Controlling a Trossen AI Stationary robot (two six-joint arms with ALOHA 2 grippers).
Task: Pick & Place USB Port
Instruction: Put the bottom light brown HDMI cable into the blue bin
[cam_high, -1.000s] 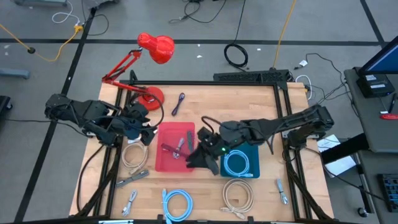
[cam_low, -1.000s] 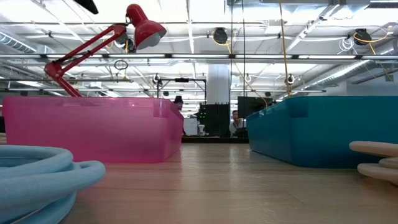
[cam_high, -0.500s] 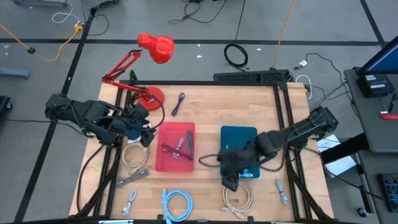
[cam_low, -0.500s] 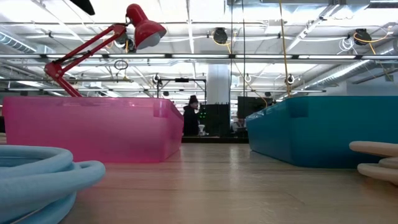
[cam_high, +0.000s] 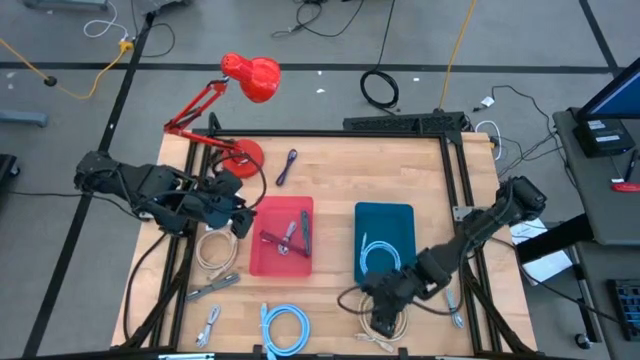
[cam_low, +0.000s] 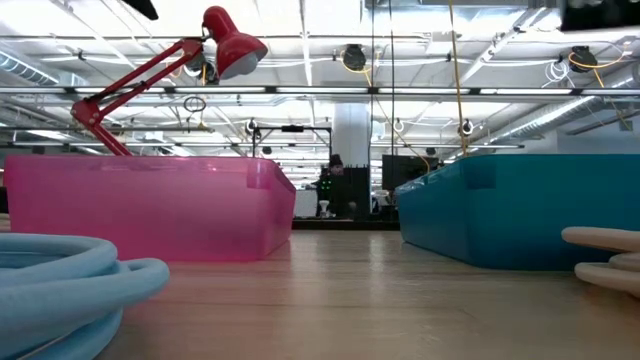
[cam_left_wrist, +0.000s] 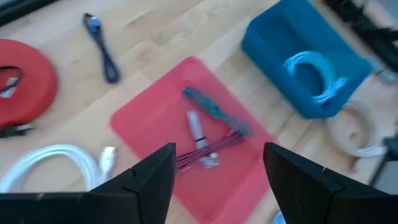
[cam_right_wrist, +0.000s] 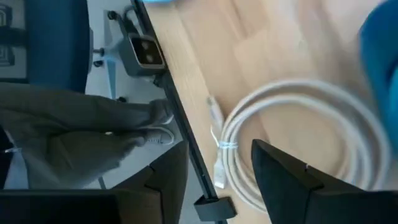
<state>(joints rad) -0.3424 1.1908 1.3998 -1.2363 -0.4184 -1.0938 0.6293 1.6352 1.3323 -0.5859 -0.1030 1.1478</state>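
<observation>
While open, right pincer (cam_high: 381, 318) overhangs beige cable (cam_high: 388, 322).

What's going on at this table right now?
The right gripper hovers open and empty over a coiled white cable near the table's front edge, just in front of the teal bin, which holds a light blue cable. The left gripper waits open beside the pink bin, where a few small cables lie. Other cables are spread on the wooden table.
</observation>
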